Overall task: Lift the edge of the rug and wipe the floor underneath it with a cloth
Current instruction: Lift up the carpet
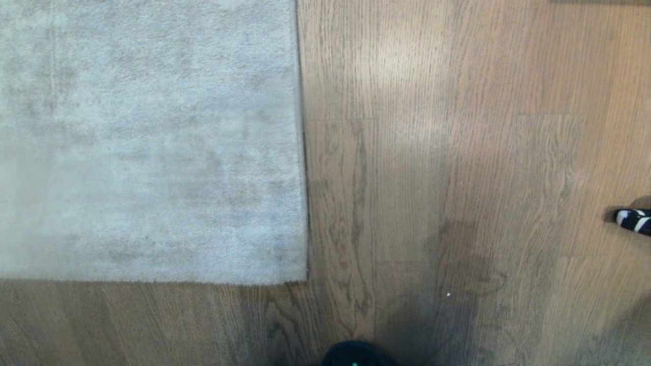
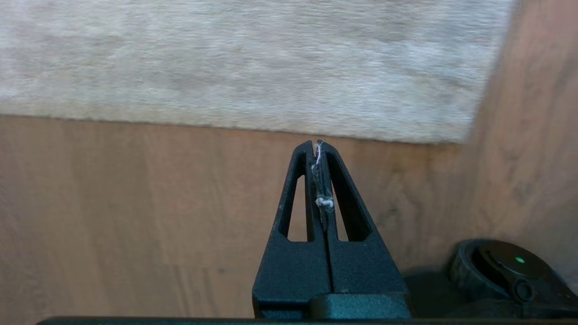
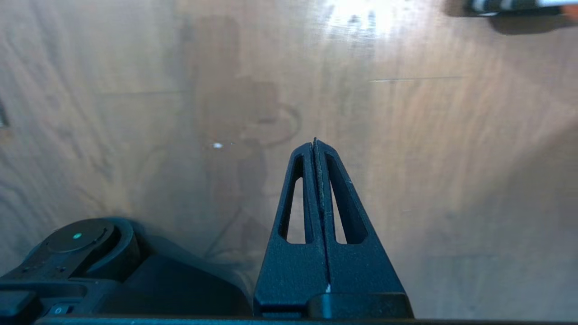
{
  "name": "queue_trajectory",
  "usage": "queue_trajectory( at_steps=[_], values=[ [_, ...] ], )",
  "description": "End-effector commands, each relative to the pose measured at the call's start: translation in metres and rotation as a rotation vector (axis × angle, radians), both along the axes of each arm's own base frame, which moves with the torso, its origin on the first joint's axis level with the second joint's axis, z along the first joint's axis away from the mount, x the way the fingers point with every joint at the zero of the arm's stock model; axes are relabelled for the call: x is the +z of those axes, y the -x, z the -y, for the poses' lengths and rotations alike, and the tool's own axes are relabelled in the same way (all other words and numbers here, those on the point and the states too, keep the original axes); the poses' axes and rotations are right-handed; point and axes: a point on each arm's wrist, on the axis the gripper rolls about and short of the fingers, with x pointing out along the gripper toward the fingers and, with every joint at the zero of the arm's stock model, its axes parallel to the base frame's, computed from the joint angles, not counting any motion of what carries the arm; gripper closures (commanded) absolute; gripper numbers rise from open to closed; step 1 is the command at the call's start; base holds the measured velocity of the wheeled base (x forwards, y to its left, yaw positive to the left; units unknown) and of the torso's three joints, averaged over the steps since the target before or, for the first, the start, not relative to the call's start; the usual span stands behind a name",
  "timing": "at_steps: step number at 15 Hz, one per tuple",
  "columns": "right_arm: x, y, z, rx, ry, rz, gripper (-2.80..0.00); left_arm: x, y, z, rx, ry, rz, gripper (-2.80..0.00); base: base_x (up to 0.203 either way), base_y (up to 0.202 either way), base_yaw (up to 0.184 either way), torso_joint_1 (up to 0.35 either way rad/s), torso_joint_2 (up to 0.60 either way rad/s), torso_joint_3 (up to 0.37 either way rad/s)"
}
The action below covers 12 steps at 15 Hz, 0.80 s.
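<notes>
While neither arm shows in the head view, each wrist view gives its own gripper.

Rug edge: the rug edge [image 1: 303,152] runs up the middle-left of the head view and turns at a near corner; the pale grey pile lies flat on the floor, nothing lifted.
Floor: the floor [image 1: 457,178] of brown wood-grain planks fills the right half and the near strip; a small white speck [image 1: 448,294] lies on it right of centre.
Left gripper: the left gripper [image 2: 319,144] hangs over bare plank just short of the rug's border, fingers pressed together, with a wisp of pale fibre [image 2: 323,202] caught between them.
Right gripper: the right gripper [image 3: 314,142] hangs over open floor well apart from the rug, fingers pressed together on nothing.
Striped tip: a black-and-white striped tip [image 1: 634,220] pokes in at the right edge; what it belongs to is cut off, possibly a tool.
Robot base: a dark rounded part [image 1: 356,355] with a green light sits at the near edge.
</notes>
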Motion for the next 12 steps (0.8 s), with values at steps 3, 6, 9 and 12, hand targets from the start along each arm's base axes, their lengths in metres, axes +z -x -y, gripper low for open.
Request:
queue_trajectory(
  at_steps=[3, 6, 9, 12],
  values=[
    [-0.0001, 0.0, 0.0, 0.0, 0.0, 0.0, 0.0, -0.0001, 0.0, 0.0, 0.0, 0.001, 0.0, 0.0, 0.0, -0.194, 0.0, -0.002, 0.0, 0.005],
    [0.0, 0.0, 0.0, 0.0, 0.0, 0.001, 0.0, -0.0001, 0.0, 0.0, 0.0, 0.001, 0.0, 0.0, 0.0, -0.196, 0.001, 0.004, 0.0, 0.004],
    [-0.0001, 0.0, 0.0, 0.0, 0.0, -0.001, 0.0, -0.0001, -0.0001, 0.0, 0.0, 0.001, -0.002, 0.0, 0.0, -0.195, 0.003, 0.002, 0.0, 0.001],
    [0.0, 0.0, 0.0, 0.0, 0.0, 0.001, 0.0, -0.0001, 0.0, 0.0, 0.0, 0.001, 0.0, 0.0, 0.0, -0.145, -0.002, 0.001, 0.0, 0.003]
  ],
)
